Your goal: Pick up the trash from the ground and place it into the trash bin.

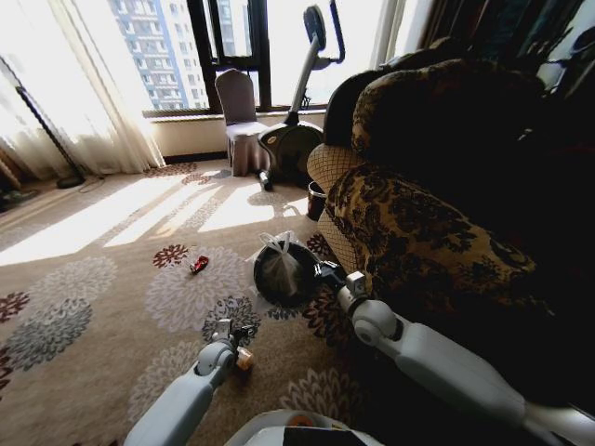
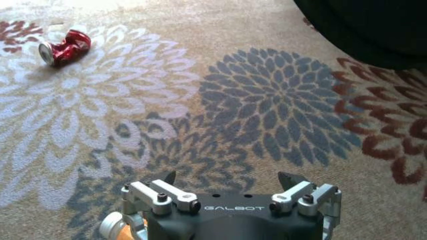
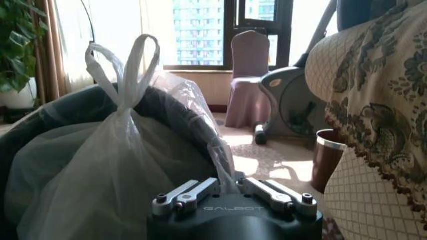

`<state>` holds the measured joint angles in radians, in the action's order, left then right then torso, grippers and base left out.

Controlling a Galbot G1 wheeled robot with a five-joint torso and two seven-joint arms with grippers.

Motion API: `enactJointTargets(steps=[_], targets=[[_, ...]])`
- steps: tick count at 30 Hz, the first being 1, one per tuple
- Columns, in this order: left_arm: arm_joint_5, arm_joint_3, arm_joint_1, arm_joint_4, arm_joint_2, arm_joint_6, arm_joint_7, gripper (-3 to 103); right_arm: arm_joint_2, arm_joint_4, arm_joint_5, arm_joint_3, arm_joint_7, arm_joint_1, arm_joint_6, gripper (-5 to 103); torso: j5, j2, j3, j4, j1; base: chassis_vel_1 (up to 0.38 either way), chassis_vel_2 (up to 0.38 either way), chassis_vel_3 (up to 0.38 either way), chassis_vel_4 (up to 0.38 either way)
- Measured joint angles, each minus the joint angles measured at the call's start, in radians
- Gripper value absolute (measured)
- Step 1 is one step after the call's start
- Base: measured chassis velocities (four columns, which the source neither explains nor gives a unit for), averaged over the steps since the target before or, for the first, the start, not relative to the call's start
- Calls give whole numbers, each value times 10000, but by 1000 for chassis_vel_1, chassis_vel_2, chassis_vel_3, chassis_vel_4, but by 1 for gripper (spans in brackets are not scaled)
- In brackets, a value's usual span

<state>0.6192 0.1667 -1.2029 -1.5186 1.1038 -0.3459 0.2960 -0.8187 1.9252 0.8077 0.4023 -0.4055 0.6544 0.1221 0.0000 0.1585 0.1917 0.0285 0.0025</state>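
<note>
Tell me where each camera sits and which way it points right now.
Head view: high, looking down over carpet at the trash bin beside the sofa; both arms show.
Left wrist view: above the left hand, open, facing the carpet and a crushed red can.
Right wrist view: behind the right hand, shut on the bin liner, facing the window.
Head and left wrist share the can; head and right wrist share the bin.

Crushed red can [image 1: 199, 264] on floral carpet, near upright black, bag-lined trash bin [image 1: 284, 271].

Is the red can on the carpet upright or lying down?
Lying down: the red can rests crumpled on its side on the carpet, beyond the open left gripper.
</note>
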Motion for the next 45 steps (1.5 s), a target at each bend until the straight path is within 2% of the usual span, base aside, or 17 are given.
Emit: enactJointTargets(steps=[7, 9, 13, 15, 17, 19, 21, 22, 23, 24, 26, 27, 28, 29, 30, 34, 45], targets=[[-41, -20, 24, -90, -156, -16, -26, 100, 137, -2, 16, -80, 35, -6, -113, 0, 0, -2, 1, 4, 1, 215, 1, -223, -6], [-35, -77, 40, -18, -244, -25, -203, 100, 124, -15, 17, -108, 40, -5, -162, 0, -3, -2, -1, 8, -1, 296, -26, -292, 30], [678, -284, 228, 163, -239, -518, -401, 100, 122, 7, 32, -127, 45, 17, -204, 0, -2, -1, -5, 11, -6, 196, -17, -196, 32], [1297, -413, 384, 194, -120, -982, -244, 100, 218, 80, 37, -150, 48, 57, -209, 0, -1, -1, -2, 7, -5, 70, -9, -25, 12], [1512, -461, 448, 193, -73, -1131, -145, 100, 277, 89, 37, -174, 45, 72, -210, 0, 1, -2, 0, 2, -3, -74, -6, 15, 2], [2004, -541, 587, 134, -39, -1552, 170, 100, 361, 100, 34, -213, 33, 97, -211, 0, 0, -2, 3, -2, 3, -78, -14, 55, 0], [2805, -587, 691, -10, -94, -1817, 923, 100, 418, 129, 32, -245, 26, 116, -211, 0, 0, -2, 3, -6, 4, -73, -30, 30, -9], [3493, -573, 696, -203, -112, -1843, 1592, 100, 425, 141, 28, -260, 25, 117, -212, 0, 3, -2, 3, -5, 4, 0, 0, 0, 0], [3493, -573, 696, -203, -112, -1843, 1592, 100, 425, 141, 28, -260, 25, 117, -212, 0, 3, -2, 3, -5, 4, 0, 0, 0, 0], [3943, -541, 674, -384, -99, -1847, 2036, 102, 422, 143, 25, -266, 28, 118, -212, 0, 2, -2, 2, -3, 3, 0, 0, 0, 0], [4608, -407, 570, -806, 23, -1783, 2972, 96, 394, 140, 21, -272, 32, 118, -216, 0, 0, -1, -1, 6, 0, 0, 0, 0, 0], [4938, -371, 513, -1043, 133, -1653, 3638, 94, 363, 124, 21, -272, 35, 113, -221, 0, 0, -1, 0, 8, -1, 0, 0, 0, 0], [4938, -371, 513, -1043, 133, -1653, 3638, 94, 363, 124, 21, -272, 35, 113, -221, 0, 0, -1, 0, 8, -1, 0, 0, 0, 0], [5439, -358, 496, -1257, 271, -1551, 4458, 97, 316, 106, 21, -261, 38, 76, -221, 0, 2, -2, 0, 9, -1, 0, 0, 0, 0], [5610, -359, 496, -1303, 324, -1518, 4722, 98, 293, 103, 21, -254, 37, 56, -221, 0, 1, -2, -1, 6, -1, 0, 0, 0, 0], [5848, -342, 429, -1221, 465, -1441, 5137, 100, 218, 104, 19, -235, 32, 32, -222, 0, 3, -1, 0, 0, 0, 0, 0, 0, 0], [5772, -198, 466, -203, 889, -1246, 5089, 100, 311, 172, -18, -248, 33, 82, -233, 0, 2, -1, 0, 3, 0, 0, 0, 0, 0]])
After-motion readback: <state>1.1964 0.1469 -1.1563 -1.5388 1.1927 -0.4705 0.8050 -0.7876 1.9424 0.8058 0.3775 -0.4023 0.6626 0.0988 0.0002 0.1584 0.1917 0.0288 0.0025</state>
